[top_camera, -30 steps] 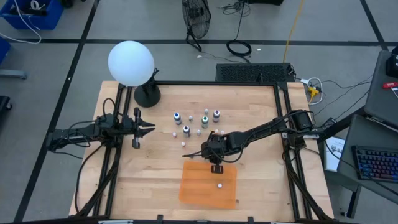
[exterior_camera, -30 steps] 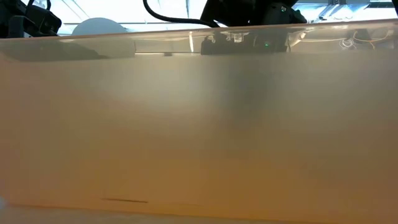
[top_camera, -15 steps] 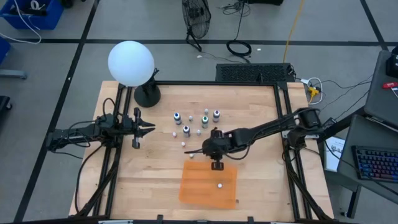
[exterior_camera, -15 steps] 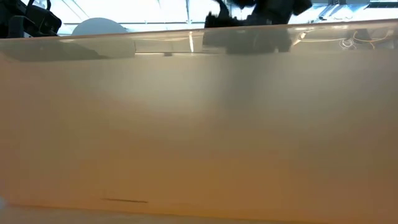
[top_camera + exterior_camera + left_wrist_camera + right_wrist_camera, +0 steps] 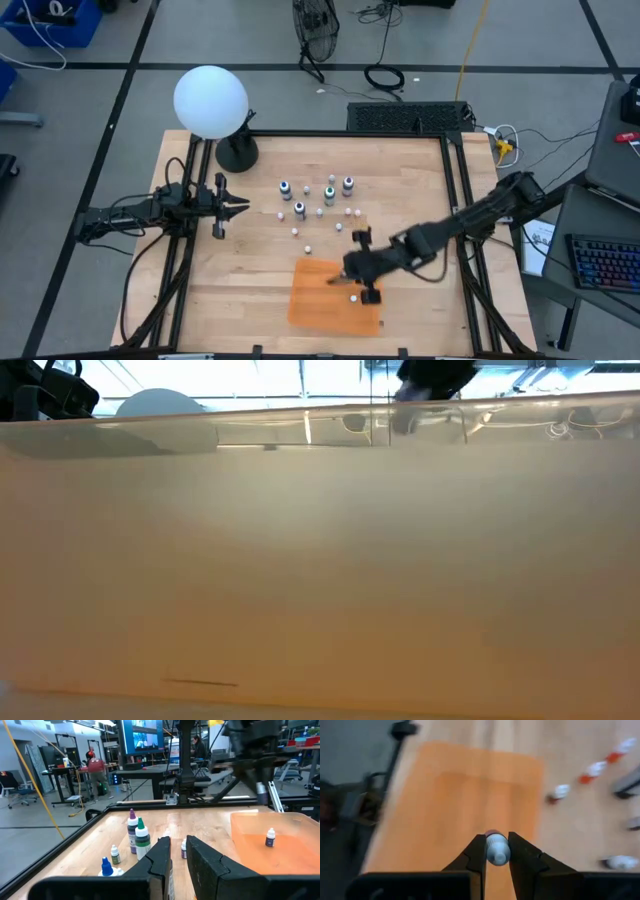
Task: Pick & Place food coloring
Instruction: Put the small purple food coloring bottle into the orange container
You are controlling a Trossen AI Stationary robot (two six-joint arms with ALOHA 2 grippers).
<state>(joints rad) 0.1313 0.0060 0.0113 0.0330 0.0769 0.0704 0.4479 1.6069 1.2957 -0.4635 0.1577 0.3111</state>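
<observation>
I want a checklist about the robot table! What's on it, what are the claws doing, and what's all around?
Surface: wooden table with an orange bin near the front.
Job's things: food coloring bottles clustered mid-table; one small bottle stands in the bin; another small bottle is in the right gripper.
Clutter: white globe lamp at the back left corner.
Grippers: right gripper shut on its bottle above the bin; left gripper partly open, empty, waiting at the left side.
Cables: cords on the floor behind the table.
Surroundings: fan, keyboard, people at desks far off.

text: none legible | labels: none | signs: none
</observation>
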